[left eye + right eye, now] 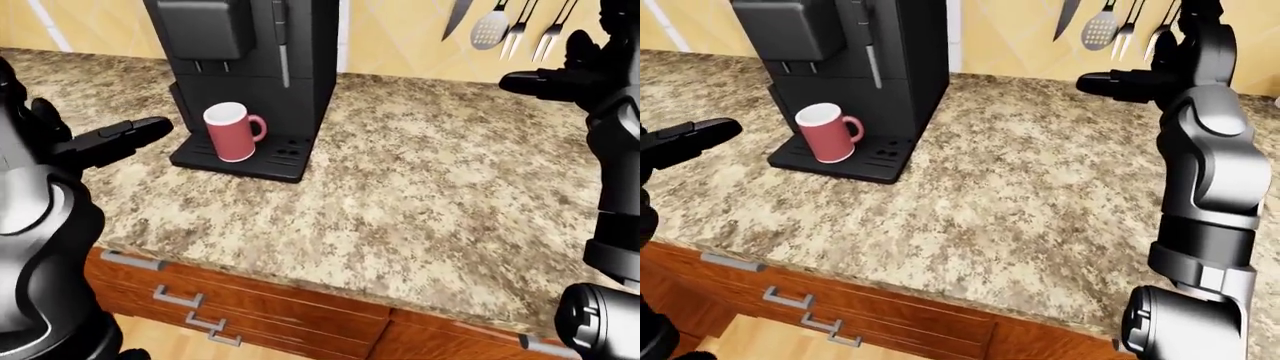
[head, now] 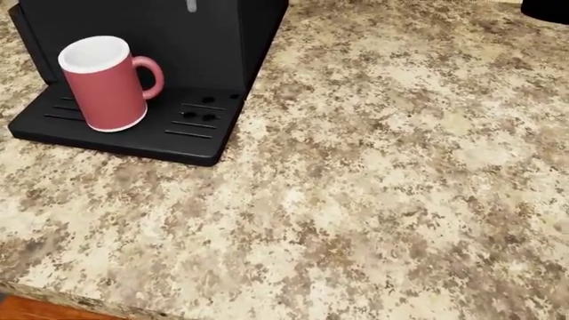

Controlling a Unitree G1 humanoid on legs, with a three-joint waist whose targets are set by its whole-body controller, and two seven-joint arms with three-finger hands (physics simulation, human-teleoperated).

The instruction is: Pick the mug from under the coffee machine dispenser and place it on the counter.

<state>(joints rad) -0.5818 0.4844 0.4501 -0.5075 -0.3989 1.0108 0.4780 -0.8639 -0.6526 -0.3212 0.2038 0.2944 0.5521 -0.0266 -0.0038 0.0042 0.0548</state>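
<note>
Here, at the left edge of the left-eye view, the left hand (image 1: pixel 115 139) hangs above the counter (image 1: pixel 420 195), black fingers extended toward the coffee machine, not closed on anything; it sits higher than the machine's base and nearer the camera, apart from the mug. Whether the fingers are spread or together, cannot tell from this angle.

Next right: black coffee machine (image 1: pixel 250 67) standing on the speckled granite counter. The red mug (image 2: pixel 105 83), white inside, stands upright on the machine's drip tray (image 2: pixel 178 133), under the dispenser (image 1: pixel 205 30), handle pointing to the view's right.

Centre: bare granite top; below its edge, wooden drawers (image 1: pixel 250 307) with metal handles.

Upper right: utensils (image 1: pixel 510 26) hang on the yellow wall, a knife, a slotted spoon and 2 forks.

Far right: the right hand (image 1: pixel 1140 79) is raised high above the counter, fingers extended toward the view's left, holding nothing, well apart from the mug.
</note>
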